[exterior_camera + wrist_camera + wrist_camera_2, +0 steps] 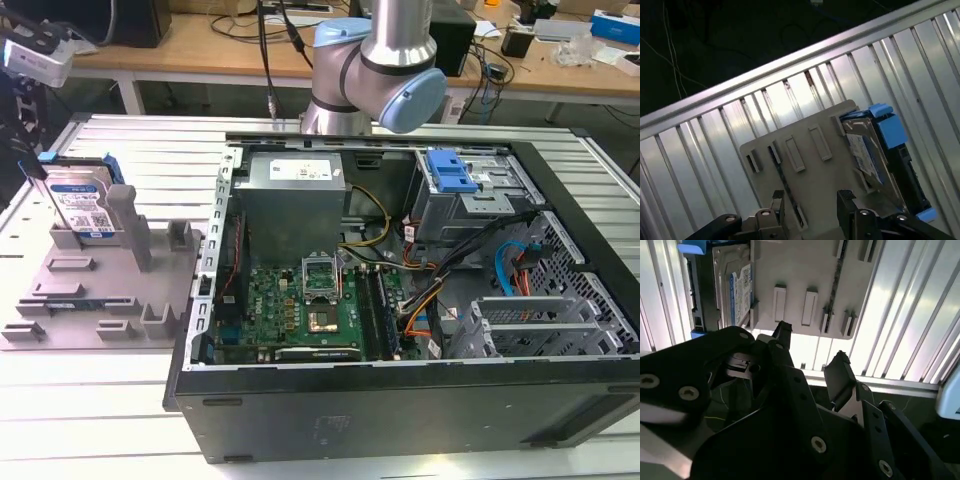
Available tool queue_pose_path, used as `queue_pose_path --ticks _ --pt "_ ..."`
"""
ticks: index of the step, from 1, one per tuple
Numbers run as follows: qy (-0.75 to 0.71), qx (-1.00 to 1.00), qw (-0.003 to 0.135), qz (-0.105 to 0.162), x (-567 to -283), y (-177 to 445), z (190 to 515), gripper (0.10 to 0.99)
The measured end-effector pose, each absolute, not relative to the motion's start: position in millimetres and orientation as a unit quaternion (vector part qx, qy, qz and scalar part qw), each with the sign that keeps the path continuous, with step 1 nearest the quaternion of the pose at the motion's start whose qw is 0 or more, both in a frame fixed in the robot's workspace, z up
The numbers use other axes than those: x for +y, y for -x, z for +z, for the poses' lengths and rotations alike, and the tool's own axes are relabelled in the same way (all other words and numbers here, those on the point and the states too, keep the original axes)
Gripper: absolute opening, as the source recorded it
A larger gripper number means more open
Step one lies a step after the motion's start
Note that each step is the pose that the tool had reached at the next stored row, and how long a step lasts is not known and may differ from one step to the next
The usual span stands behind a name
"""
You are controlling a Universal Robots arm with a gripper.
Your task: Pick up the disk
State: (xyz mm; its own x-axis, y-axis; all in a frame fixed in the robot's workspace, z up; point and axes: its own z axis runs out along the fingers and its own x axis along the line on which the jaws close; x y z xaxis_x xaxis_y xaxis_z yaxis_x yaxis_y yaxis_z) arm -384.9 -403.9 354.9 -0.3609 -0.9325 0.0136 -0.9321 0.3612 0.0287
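One disk (80, 205) on edge in grey fixture (120, 285).

Glaring table slats (910, 310) — shadowy fingers (840, 377)

Silver arm (395, 28), pale-blue joint caps (415, 100), black hand (811, 343)

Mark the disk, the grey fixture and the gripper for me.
disk (84, 207), exterior view, on its printed label.
grey fixture (115, 285), exterior view, on a bare part of its base plate.
gripper (811, 343), second wrist view, midway between its fingertips.
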Motion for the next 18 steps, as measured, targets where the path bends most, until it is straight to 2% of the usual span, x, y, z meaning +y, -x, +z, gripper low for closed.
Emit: queue_pose_path --ticks 18 --pt "-0.689 -0.725 0.008 -0.001 -403.9 382.1 354.7 0.541"
